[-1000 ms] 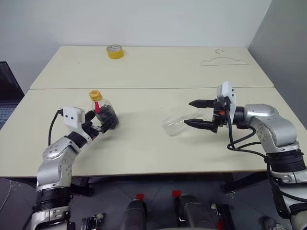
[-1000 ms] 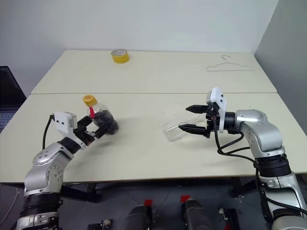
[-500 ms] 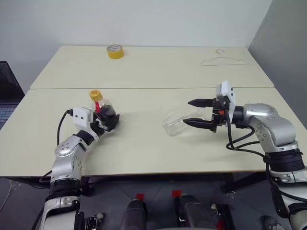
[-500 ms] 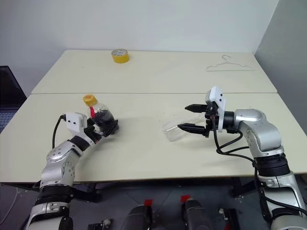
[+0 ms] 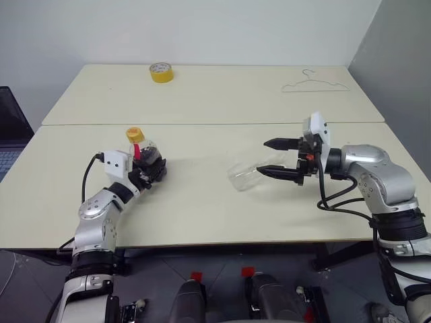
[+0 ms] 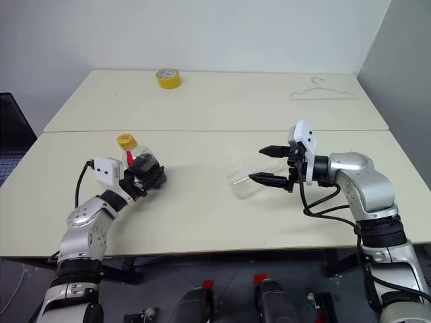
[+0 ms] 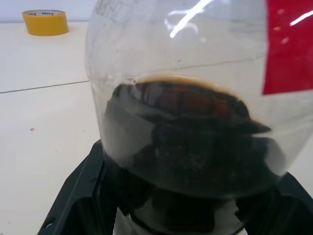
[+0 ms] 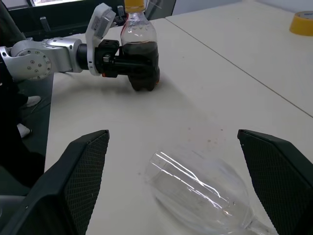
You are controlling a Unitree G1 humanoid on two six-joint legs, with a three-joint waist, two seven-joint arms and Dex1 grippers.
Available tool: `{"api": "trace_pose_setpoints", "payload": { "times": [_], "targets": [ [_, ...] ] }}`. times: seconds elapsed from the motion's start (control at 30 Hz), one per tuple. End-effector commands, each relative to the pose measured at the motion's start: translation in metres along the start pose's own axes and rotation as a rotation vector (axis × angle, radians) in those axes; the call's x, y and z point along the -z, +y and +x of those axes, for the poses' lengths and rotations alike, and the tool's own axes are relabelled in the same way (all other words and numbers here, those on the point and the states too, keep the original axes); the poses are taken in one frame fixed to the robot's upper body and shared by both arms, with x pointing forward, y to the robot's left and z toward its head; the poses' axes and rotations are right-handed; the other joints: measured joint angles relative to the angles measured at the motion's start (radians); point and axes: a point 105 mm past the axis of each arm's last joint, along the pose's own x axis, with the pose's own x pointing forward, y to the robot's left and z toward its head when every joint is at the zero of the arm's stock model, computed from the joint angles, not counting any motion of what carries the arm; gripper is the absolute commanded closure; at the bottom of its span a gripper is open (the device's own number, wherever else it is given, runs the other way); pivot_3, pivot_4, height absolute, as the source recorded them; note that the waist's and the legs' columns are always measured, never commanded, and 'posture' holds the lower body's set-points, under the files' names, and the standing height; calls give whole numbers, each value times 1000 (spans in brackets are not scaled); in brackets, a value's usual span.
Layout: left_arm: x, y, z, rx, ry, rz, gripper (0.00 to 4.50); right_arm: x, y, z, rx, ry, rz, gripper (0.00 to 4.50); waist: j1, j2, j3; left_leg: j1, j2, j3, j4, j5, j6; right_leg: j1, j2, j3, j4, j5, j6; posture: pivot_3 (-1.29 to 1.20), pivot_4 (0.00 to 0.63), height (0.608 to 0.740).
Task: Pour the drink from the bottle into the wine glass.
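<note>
My left gripper (image 5: 149, 172) has just clamped the bottle (image 5: 145, 159); my right gripper (image 5: 277, 159) stays spread beside the toppled wine glass (image 5: 252, 174), so pouring waits.

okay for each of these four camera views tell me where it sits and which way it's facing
Left eye view: head, looking down over the table; both arms.
Right eye view: same scene, shifted sideways.
Left wrist view: left wrist, facing the bottle between its fingers; tape roll behind.
Right wrist view: right wrist, facing the lying wine glass, open fingers; left gripper on the bottle.
Shared: all show the bottle.
</note>
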Motion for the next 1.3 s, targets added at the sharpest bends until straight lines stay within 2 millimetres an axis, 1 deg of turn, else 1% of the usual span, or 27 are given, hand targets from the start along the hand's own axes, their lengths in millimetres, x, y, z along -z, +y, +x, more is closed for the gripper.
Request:
{"api": "trace_pose_setpoints", "payload": {
  "times": [0.03,0.17,0.27,0.43,0.63,0.77,0.9,1.07,1.17,1.2,1.3],
  "targets": [
    [-20,-14,1,55,-50,45,1484,-24,2,8,0,-56,-75,0,0,0,0,0,0,0,0,0,0,0,0,0,0,0,0,0,150,740],
    [-26,-40,6,118,-59,49,1484,-38,2,30,38,-97,-118,0,1,0,0,0,0,0,0,0,0,0,0,0,0,0,0,0,150,740],
    [-31,-56,11,145,-72,41,1484,-48,12,48,26,-128,-120,0,1,0,0,-1,0,0,0,0,0,0,0,0,0,0,0,0,150,740],
    [-33,-77,20,176,-85,29,1484,-63,30,77,3,-191,-103,0,1,0,0,-1,0,-1,0,0,0,-1,0,0,0,0,0,0,150,740],
    [-34,-103,29,213,-94,32,1484,-77,41,109,52,-230,-84,0,1,0,0,-1,0,-1,0,0,0,-1,0,0,0,0,0,0,150,740],
    [-31,-105,34,164,-82,69,1484,-80,44,122,88,-231,-63,0,1,0,0,-2,0,-1,0,0,0,-1,0,-1,0,0,0,0,150,740],
    [-26,-109,36,138,-76,87,1484,-76,37,128,155,-213,-45,0,1,0,0,-2,0,-2,0,0,0,-1,0,-1,0,0,0,0,150,740],
    [-25,-112,38,128,-84,84,1484,-70,30,134,207,-197,-24,0,1,0,0,-2,0,-2,0,0,0,-1,0,-1,0,0,0,0,150,740],
    [-26,-116,39,133,-93,82,1515,-67,26,137,236,-189,-13,604,1,0,0,-2,0,-2,0,0,0,-1,0,-1,0,0,0,0,150,740],
    [-26,-117,39,135,-94,79,1515,-66,25,138,242,-186,-7,888,1,0,0,-2,0,-2,0,0,0,-1,0,-1,0,0,0,0,150,740],
    [-24,-120,40,143,-91,75,1515,-64,24,141,248,-181,0,1971,1,0,0,-3,0,-2,0,0,0,-1,0,-1,0,0,0,0,150,740]
  ]
}}
